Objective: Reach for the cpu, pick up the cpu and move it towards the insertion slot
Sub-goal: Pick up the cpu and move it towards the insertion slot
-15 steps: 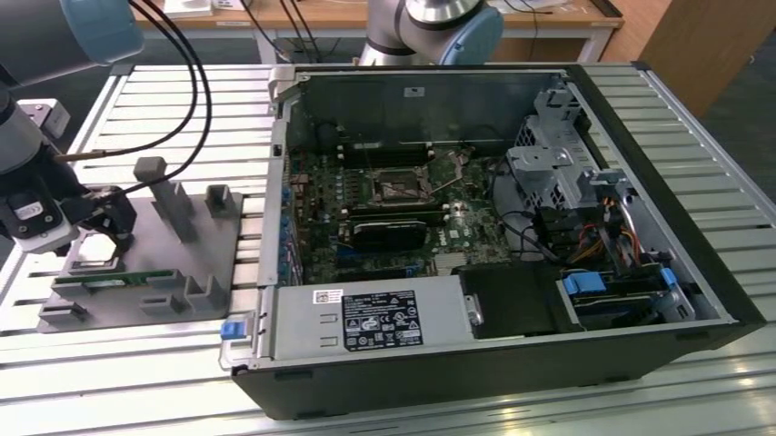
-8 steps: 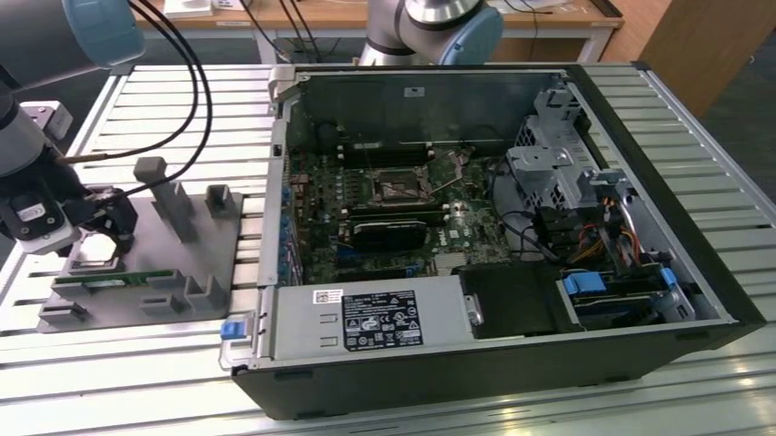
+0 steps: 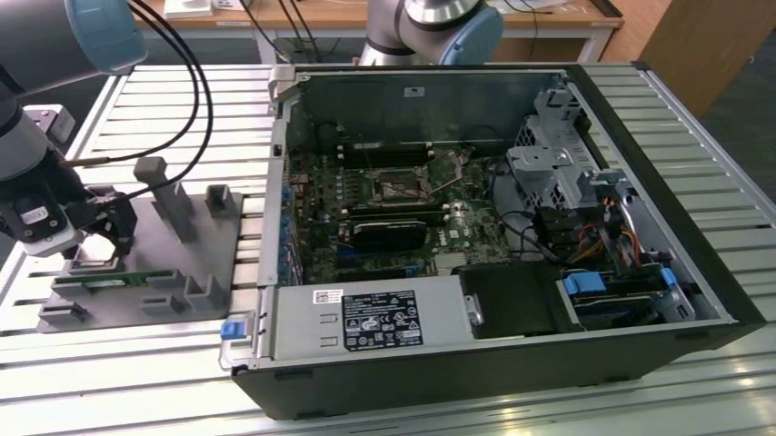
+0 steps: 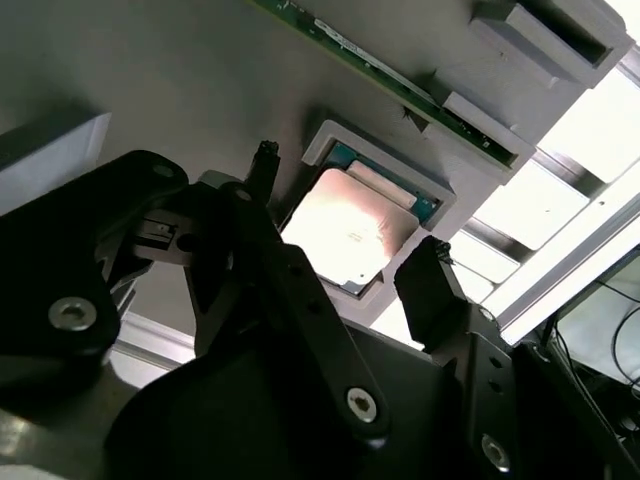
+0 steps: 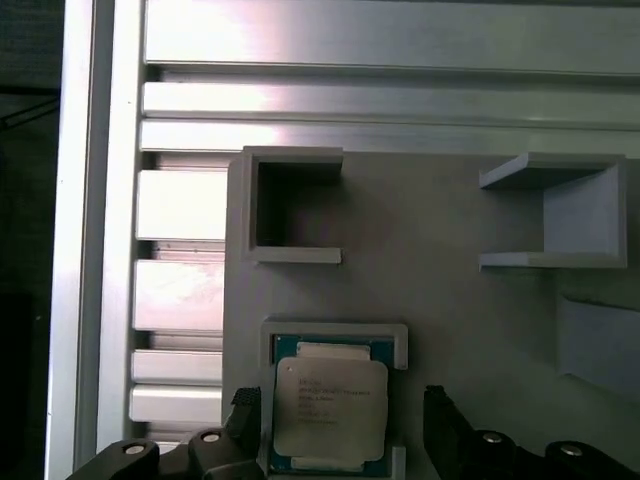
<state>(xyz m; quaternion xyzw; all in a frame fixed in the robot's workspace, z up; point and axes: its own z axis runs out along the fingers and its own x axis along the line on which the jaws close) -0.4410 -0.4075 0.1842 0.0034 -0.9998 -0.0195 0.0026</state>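
On the grey fixture (image 5: 460, 300) at the exterior view's left, the cpu (image 5: 330, 405) lies flat in a framed recess that keeps it square; the gripper (image 4: 345, 210) hovers above, jaws apart astride it, unclamped; the insertion slot (image 3: 398, 187) lies well apart, inside the computer case (image 3: 510, 368)

We log arm (image 3: 18, 145) at exterior view's left w/ wrist angled down; gripper (image 3: 100, 240) low, pointing dwn, fingers (image 4: 430, 285) spread wide apart, not clamped on anything.

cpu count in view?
1. The cpu sits in the grey fixture pocket, between the fingers of the open gripper. The insertion slot looks empty; none seems hidden.
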